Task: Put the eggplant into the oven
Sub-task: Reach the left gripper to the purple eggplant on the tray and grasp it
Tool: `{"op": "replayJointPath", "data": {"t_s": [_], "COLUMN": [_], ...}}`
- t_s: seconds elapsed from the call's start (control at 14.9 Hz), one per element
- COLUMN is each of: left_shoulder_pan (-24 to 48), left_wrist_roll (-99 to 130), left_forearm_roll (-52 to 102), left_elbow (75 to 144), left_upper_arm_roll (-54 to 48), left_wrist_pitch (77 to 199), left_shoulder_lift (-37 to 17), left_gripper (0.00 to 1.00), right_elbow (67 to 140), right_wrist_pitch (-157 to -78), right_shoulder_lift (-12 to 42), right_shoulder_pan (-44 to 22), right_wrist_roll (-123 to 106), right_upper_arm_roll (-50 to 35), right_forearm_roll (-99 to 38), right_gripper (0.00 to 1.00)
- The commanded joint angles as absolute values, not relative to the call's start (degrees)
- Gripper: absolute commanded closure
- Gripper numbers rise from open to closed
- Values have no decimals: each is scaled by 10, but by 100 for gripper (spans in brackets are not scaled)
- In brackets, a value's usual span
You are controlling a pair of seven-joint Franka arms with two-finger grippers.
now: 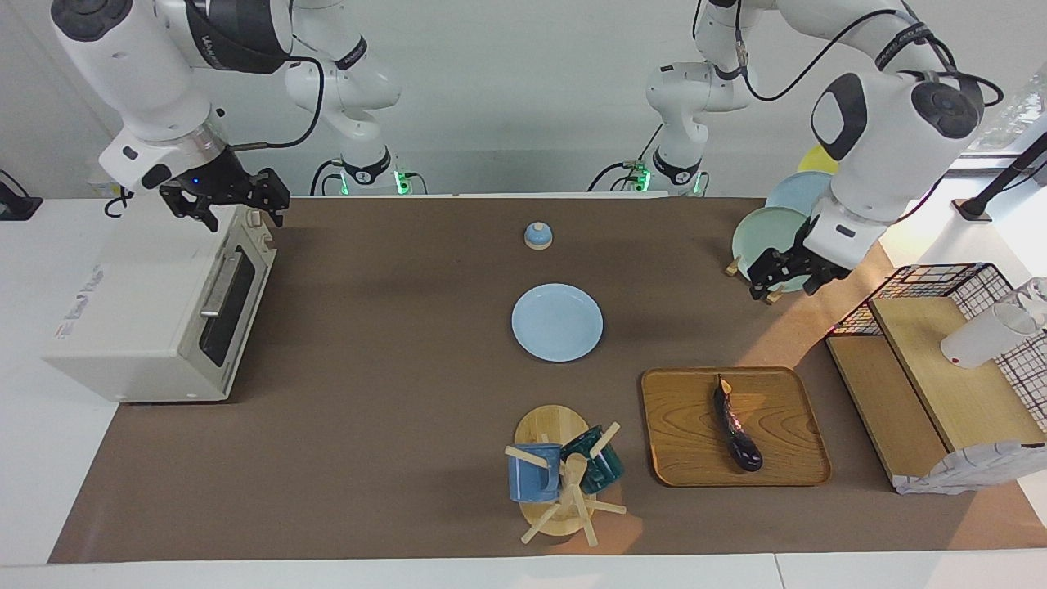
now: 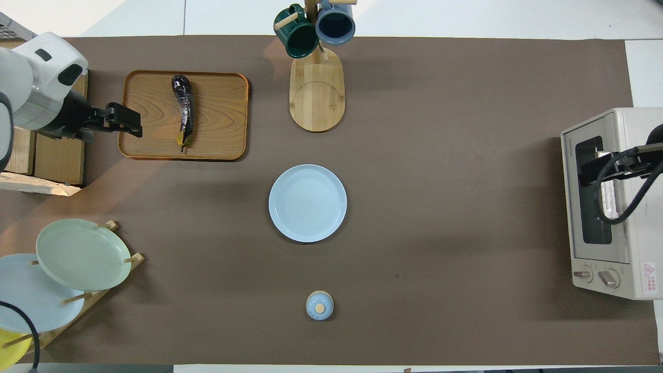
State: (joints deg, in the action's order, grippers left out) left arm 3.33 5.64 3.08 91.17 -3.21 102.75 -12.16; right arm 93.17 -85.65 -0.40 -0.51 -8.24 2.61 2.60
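The dark purple eggplant (image 1: pixel 736 427) (image 2: pixel 183 108) lies crosswise on a wooden tray (image 1: pixel 679 458) (image 2: pixel 217 129), stem end toward the robots. My left gripper (image 1: pixel 781 286) (image 2: pixel 135 122) hangs open and empty over the table between the plate rack and the tray, apart from the eggplant. The off-white oven (image 1: pixel 139 311) (image 2: pixel 621 207) stands at the right arm's end of the table, its glass door shut. Above the middle of the oven's door-side top edge, my right gripper (image 1: pixel 244 214) (image 2: pixel 585 173) waits open, holding nothing.
A light blue plate (image 1: pixel 557 322) lies mid-table, a small blue lid (image 1: pixel 537 236) nearer the robots. A mug tree (image 1: pixel 564 483) with two mugs stands beside the tray. A plate rack (image 1: pixel 769 233) and a wire-and-wood shelf (image 1: pixel 941 368) crowd the left arm's end.
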Motion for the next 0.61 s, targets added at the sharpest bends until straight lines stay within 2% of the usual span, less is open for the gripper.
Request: {"op": "replayJointPath", "data": {"t_s": [0.0,0.2,0.54], "left_shoulder_pan": [36,36,48], "left_wrist_roll": [23,1,1], "left_forearm_roll": [32,31,42], "left_elbow": [878,875,875], "left_upper_arm_roll": [-29,-29,-29], "left_wrist_pitch": [1082,1138,1229], "left_shoulder_lift": [-187,-241,-300], "left_gripper": [0,0,0], "right_elbow": [933,933,933], "right_wrist_pitch": [-850,-850,-850], "right_shoulder_lift": [-9,-9,-9], "right_shoulder_pan": [1,1,1], "right_wrist_roll": [-76,-76,-76], "right_upper_arm_roll": [24,24,24], "right_forearm_roll": [9,9,9], "right_gripper": [0,0,0]}}
